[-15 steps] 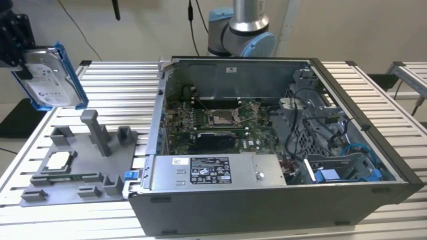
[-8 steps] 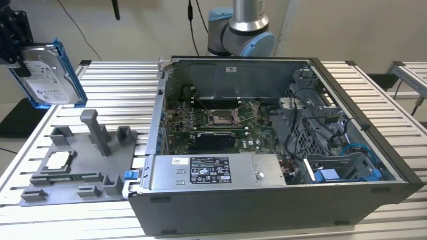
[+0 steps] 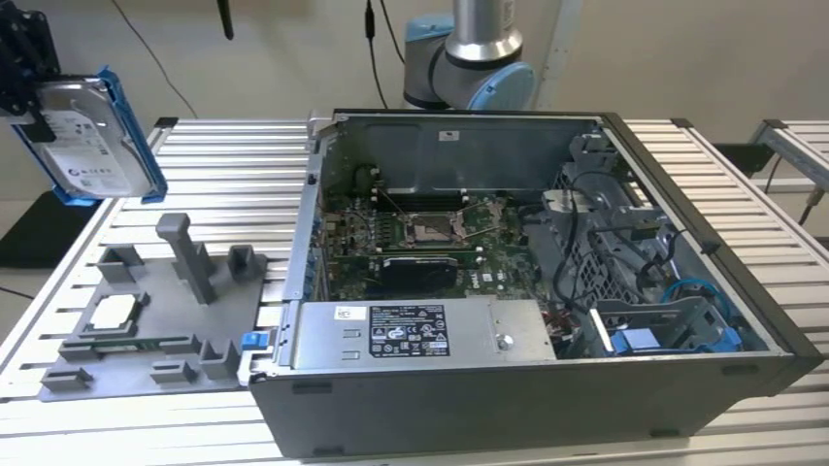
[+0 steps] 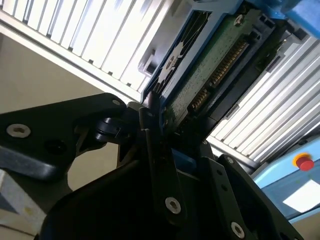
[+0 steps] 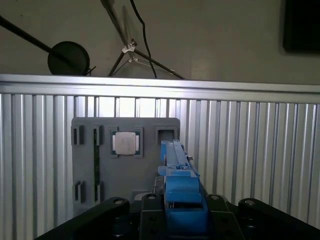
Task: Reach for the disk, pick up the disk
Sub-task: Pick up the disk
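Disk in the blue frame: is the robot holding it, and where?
Yes. The gripper is shut on the disk, pinching the edge of its blue frame, up off the table.

Disk (image 3: 93, 124) label (image 3: 78, 148), grey box (image 3: 518, 335) sticker (image 3: 404, 328): print too small, nothing legible.
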`<control>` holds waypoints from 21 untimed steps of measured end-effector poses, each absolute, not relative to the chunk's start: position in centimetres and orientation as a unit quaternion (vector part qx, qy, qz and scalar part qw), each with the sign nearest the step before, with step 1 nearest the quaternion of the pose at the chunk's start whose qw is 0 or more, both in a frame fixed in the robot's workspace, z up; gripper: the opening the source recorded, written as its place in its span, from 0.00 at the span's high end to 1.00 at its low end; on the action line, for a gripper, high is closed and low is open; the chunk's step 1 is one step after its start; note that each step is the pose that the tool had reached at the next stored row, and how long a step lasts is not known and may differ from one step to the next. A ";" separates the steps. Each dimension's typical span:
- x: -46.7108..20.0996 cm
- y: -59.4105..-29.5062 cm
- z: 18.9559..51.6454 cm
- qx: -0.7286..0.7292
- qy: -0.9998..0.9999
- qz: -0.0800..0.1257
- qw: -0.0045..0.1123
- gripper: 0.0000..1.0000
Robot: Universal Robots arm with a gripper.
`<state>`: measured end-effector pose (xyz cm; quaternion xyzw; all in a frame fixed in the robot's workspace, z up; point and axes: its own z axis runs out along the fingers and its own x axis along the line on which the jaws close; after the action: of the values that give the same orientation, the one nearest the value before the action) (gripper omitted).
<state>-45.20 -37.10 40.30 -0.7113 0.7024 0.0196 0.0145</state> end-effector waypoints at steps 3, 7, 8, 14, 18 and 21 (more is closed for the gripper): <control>-45.2 -37.1 40.5 -0.711 0.702 0.020 0.014 1.00; -45.2 -37.1 40.8 -0.711 0.702 0.020 0.015 1.00; -45.2 -37.1 40.9 -0.711 0.702 0.020 0.014 1.00; -45.2 -37.1 41.4 -0.711 0.702 0.020 0.014 1.00; -45.2 -37.1 41.7 -0.711 0.702 0.020 0.014 1.00; -45.2 -37.1 41.9 -0.711 0.702 0.020 0.014 1.00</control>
<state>-45.20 -37.10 41.88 -0.7113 0.7024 0.0196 0.0145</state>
